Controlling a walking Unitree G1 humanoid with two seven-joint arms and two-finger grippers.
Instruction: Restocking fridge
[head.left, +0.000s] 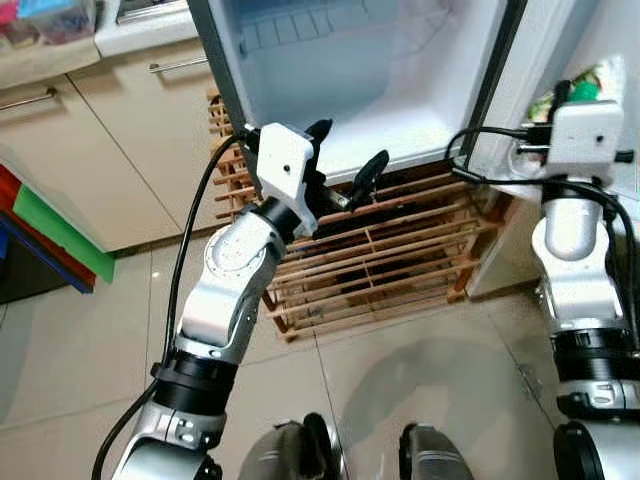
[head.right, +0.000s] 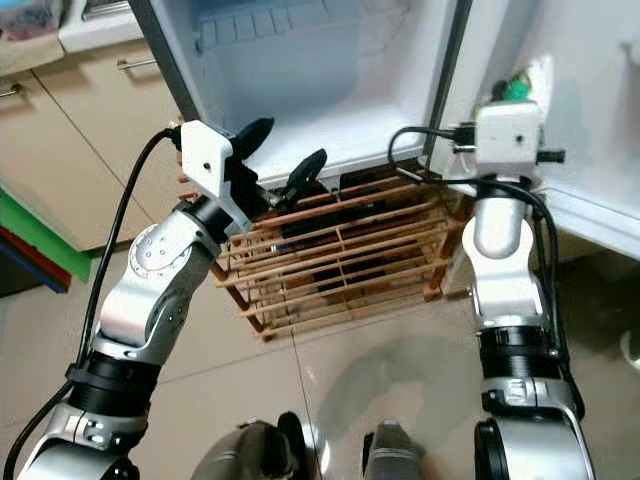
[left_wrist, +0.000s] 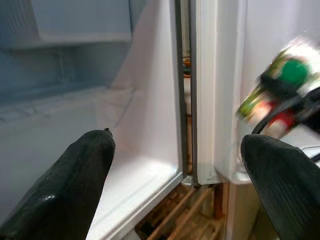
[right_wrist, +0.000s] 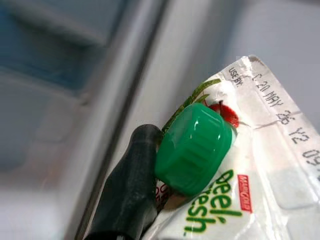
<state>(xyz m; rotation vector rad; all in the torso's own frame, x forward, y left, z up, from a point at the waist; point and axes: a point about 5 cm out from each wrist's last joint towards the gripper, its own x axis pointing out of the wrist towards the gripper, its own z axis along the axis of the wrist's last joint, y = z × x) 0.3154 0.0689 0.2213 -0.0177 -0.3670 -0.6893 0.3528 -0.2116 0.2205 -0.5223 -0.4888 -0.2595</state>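
A white juice carton (right_wrist: 245, 195) with a green screw cap (right_wrist: 195, 147) and red-and-green print is raised at the right, against the fridge door's white inner wall (head.left: 620, 60). My right gripper (head.left: 566, 98) is shut on it, one black finger (right_wrist: 127, 192) pressed to its side just below the cap. The carton's top (head.right: 520, 82) peeks out above the white wrist camera block. My left gripper (head.left: 347, 147) is open and holds nothing. It hovers at the lower edge of the open fridge compartment (head.left: 380, 70), whose pale blue inner liner faces me.
A wooden slatted rack (head.left: 380, 250) stands on the tiled floor under the fridge compartment. Beige cabinets (head.left: 110, 130) line the left side, with red, green and blue panels (head.left: 50, 230) leaning low against them. The door's dark seal edge (left_wrist: 184, 90) runs beside the fridge frame.
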